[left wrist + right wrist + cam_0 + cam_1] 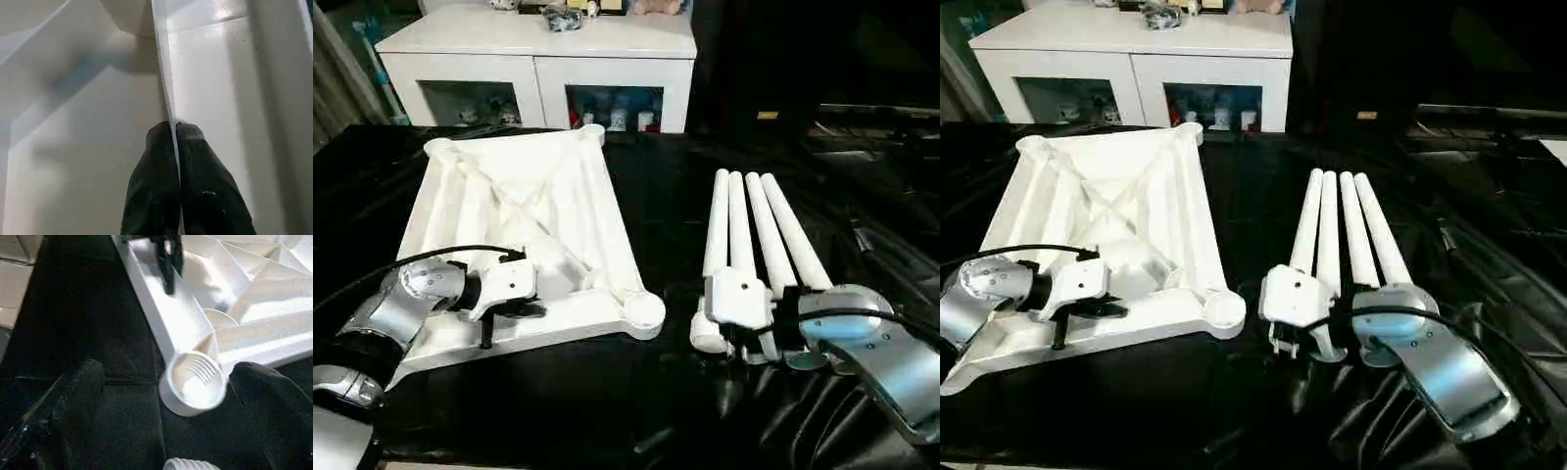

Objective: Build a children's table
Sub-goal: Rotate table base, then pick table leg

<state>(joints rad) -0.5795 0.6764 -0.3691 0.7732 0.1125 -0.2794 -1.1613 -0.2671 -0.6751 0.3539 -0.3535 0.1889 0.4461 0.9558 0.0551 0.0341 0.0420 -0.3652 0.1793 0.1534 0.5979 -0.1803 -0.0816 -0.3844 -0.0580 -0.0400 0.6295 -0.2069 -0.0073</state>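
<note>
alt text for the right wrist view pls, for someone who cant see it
A round threaded corner socket of the upturned white tabletop lies on the black cloth, framed between the right end effector's two widely spread black fingers. Farther along the tabletop's edge, the left end effector pinches the rim, and the ridged end of a white leg lies nearest the camera.

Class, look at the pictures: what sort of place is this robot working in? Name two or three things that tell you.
Probably a home-like room or a lab dressed as one: a white glass-door cabinet holding small figurines stands behind a work surface draped in black cloth, where an upturned tabletop and four legs lie.
</note>
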